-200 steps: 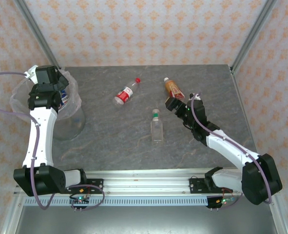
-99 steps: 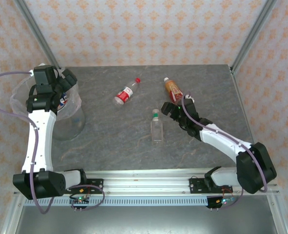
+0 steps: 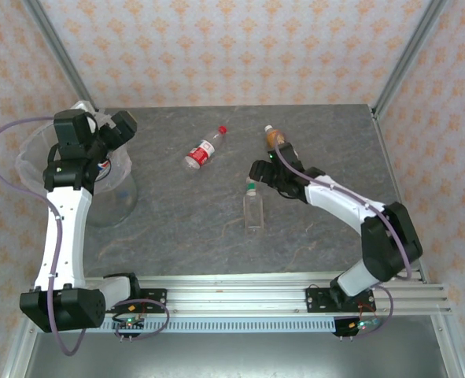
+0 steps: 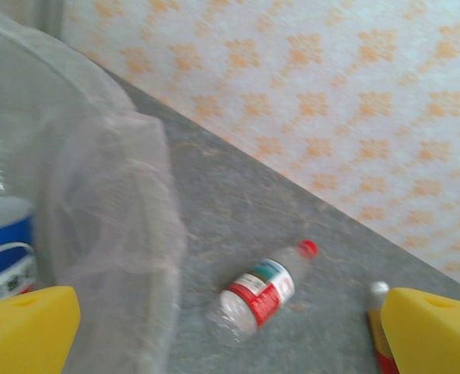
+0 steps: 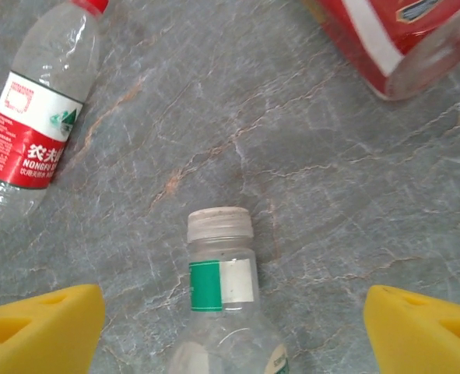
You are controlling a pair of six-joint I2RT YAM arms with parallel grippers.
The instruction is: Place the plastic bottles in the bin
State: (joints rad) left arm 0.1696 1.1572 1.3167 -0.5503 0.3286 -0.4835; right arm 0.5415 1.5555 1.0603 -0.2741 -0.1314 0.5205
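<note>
Grey marbled tabletop (image 3: 185, 236), seen from above: the green-banded bottle (image 3: 253, 209) lies with its cap pointing away from the arm bases. The right gripper (image 3: 262, 171) hangs just beyond that cap. The bin (image 3: 112, 201) stands well to the bottle's left, the left gripper (image 3: 125, 124) over its rim. Left wrist view: yellow fingers (image 4: 27, 327) spread wide, empty. Right wrist view: pads (image 5: 39, 331) apart, the bottle's long axis running between them, cap foremost. The right arm is plainly nearer, I judge.

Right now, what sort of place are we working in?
Likely a staged robot test cell, not a home: a grey stone-look table walled by patterned wallpaper panels on metal posts, with a bag-lined bin at its left.
</note>
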